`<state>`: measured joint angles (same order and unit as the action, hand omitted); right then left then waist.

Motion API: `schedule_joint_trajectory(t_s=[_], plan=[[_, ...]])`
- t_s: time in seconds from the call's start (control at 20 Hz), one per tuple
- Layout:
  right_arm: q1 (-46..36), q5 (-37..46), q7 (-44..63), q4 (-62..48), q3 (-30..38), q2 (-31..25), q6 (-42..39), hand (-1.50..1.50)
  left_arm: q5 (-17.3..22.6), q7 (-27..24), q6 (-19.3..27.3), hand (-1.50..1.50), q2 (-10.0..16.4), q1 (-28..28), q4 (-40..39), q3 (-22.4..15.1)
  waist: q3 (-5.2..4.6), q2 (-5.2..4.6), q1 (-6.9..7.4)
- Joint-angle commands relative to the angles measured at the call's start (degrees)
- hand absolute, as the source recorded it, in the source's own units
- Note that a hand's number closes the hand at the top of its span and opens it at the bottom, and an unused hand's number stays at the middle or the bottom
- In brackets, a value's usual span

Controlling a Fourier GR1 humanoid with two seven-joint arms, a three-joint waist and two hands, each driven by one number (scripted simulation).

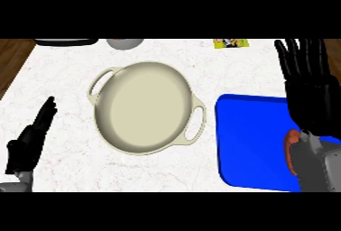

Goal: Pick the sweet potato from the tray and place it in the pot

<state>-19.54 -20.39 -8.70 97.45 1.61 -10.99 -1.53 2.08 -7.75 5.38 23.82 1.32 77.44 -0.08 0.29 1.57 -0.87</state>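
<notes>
I look down on a white marble counter [60, 81]. In the middle sits a big cream-coloured oval pot [143, 108] with a loop handle on each end.

To its right, close but not touching, lies a flat blue tray [253, 144] with rounded corners. The orange-brown sweet potato [288, 151] is on the tray, near its right side. I can only see a thin slice of it, because the grey right forearm [320, 169] covers the rest.

My black right hand [310, 85] is over the far right part of the tray, past the sweet potato. Its fingers are straight and spread a little, pointing away from me — they hold nothing.

My black left hand [26, 142] shows at the lower left, over the counter, well apart from the pot. Its fingers are straight and close together, pointing up — this hand holds nothing too.

At the far edge of the counter I see a dark flat thing [63, 42], a small grey bowl [124, 43] and a little yellow packet [232, 43]. Brown wood [10, 58] shows along the left of the counter.
</notes>
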Motion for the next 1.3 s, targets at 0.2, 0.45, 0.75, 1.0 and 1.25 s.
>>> schedule_joint_trajectory(t_s=[0.2,0.45,0.75,1.0,1.25], plan=[[16.2,7.3,10.8,-9.9,-0.8,-9.8,-1.8,1.5,3.1,5.7,-5.3,0.0,-5.7,1.1,-0.4,-5.9,-0.35,-2.36,-2.0],[20.4,25.7,-1.1,-8.6,8.2,-12.0,20.3,-1.5,5.6,8.2,-7.1,0.0,-9.0,-1.1,-0.9,-7.9,-0.26,-1.46,-4.49],[32.4,22.9,-11.1,6.4,9.6,-4.3,23.8,-1.5,5.4,16.1,-7.1,0.0,-11.5,3.3,1.2,-10.6,-0.29,-1.33,-0.85],[37.6,25.7,14.7,17.4,8.2,-12.3,18.2,-1.5,5.7,13.4,-9.5,0.0,-9.4,2.1,0.3,-8.7,-0.45,-1.45,-0.15],[30.5,22.8,34.2,18.4,8.4,-16.8,13.9,-1.5,5.8,16.5,-9.8,0.0,-10.5,4.4,1.6,-9.5,-0.4,-1.66,1.05]])
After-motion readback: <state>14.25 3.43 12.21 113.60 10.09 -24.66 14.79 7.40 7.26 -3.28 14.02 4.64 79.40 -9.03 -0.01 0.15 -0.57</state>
